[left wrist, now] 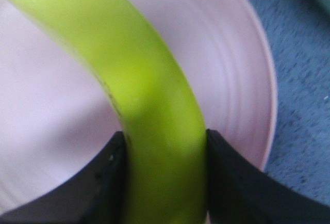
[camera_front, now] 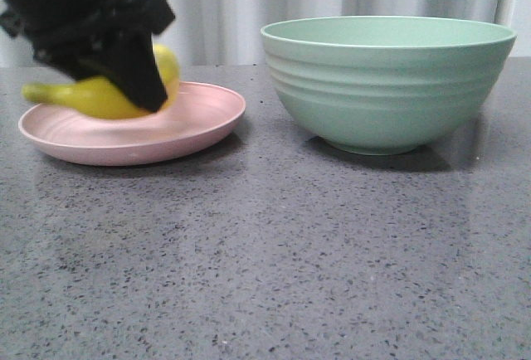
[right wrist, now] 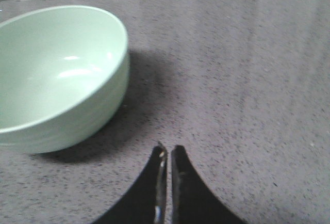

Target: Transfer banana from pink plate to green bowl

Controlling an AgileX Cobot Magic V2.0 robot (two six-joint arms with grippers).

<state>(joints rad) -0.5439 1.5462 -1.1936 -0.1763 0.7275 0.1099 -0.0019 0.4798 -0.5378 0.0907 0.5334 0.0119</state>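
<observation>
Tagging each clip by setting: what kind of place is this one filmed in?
Probably a staged test bench, not a real kitchen: a bare grey speckled stone-look tabletop, pale pleated curtains closing off the background, and only a shallow pale pink plate and a deep ridged mint-green bowl set out.

Banana (camera_front: pixel 99 94) on plate (camera_front: pixel 199 124), left of bowl (camera_front: pixel 386 86).

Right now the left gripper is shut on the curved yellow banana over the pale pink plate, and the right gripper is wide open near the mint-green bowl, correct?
Not quite: the right gripper is shut, per the right wrist view. The left gripper does clamp the curved yellow banana over the pale pink plate.
</observation>
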